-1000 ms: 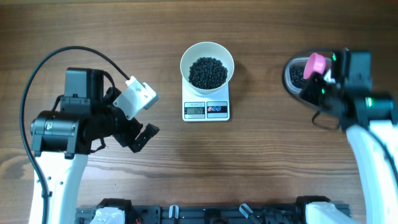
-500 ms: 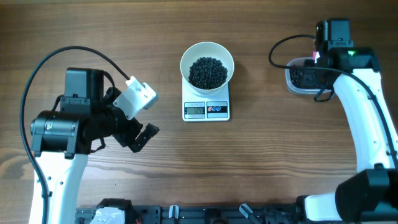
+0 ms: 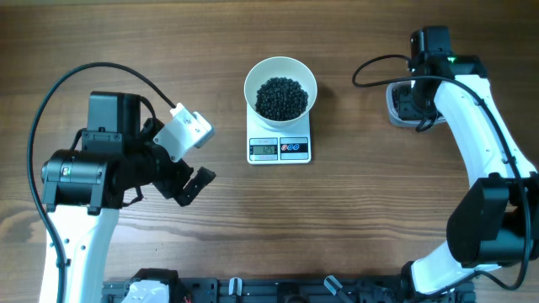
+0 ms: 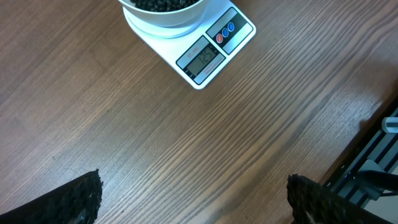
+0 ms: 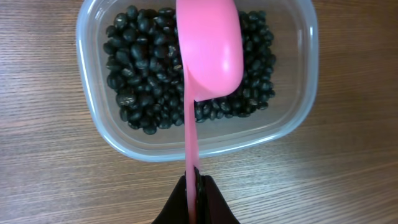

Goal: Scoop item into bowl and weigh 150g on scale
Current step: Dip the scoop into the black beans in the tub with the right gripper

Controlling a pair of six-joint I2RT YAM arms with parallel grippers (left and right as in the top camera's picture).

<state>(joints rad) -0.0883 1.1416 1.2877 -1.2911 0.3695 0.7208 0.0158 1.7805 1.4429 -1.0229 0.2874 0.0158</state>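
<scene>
The white bowl point(image 3: 280, 78) stands on the scale point(image 3: 280, 150) at the table's middle back, with a heap of black beans point(image 3: 281, 98) in it. More beans point(image 5: 137, 81) fill a clear tub point(image 5: 93, 127) at the far right. My right gripper point(image 5: 194, 185) is shut on the thin handle of a pink scoop point(image 5: 210, 50). The scoop's head hangs over the tub's beans with no beans showing on it. My left gripper point(image 4: 194, 200) stands wide open over bare wood, nearer than the scale point(image 4: 214, 53) and to its left, with nothing between its fingers.
In the overhead view the right arm point(image 3: 472, 109) reaches over the tub point(image 3: 396, 108) and hides most of it. The left arm's cable point(image 3: 50, 101) loops at the far left. A black rail point(image 3: 286, 289) runs along the table's near edge.
The right wrist has swung towards the back of the table and a little left above the tub. The pink scoop, seen from overhead a second ago, is now hidden under the arm. The left arm is still.
</scene>
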